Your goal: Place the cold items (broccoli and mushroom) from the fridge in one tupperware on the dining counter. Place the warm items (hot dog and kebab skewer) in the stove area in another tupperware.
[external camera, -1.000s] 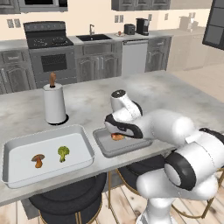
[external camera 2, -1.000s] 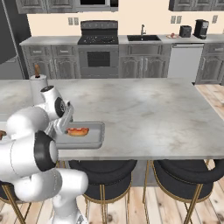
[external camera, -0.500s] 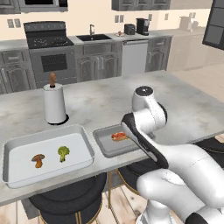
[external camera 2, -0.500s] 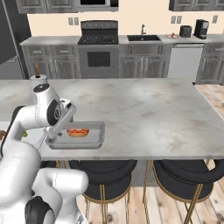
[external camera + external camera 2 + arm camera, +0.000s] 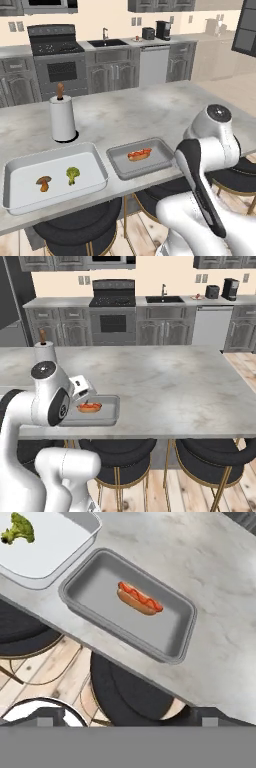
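Observation:
The hot dog (image 5: 139, 154) (image 5: 89, 406) (image 5: 140, 598) lies in a grey tupperware (image 5: 120, 170) (image 5: 100, 582) near the dining counter's front edge. Left of it, a larger white tupperware (image 5: 90, 165) (image 5: 55, 542) holds the broccoli (image 5: 73, 174) (image 5: 19, 528) and the mushroom (image 5: 43, 183). My gripper (image 5: 129, 714) (image 5: 90, 397) hovers above and in front of the grey tupperware. It is open and empty, its fingertips far apart. The kebab skewer is out of view.
A paper towel roll (image 5: 63, 119) (image 5: 44, 348) stands on the counter behind the white tupperware. Black stools (image 5: 135, 697) (image 5: 215, 456) sit under the counter's front edge. Stove (image 5: 55, 47) and sink line the far wall.
The arm has lifted off the grey tupperware and swung back toward the counter's front edge. The hot dog stays in the tupperware.

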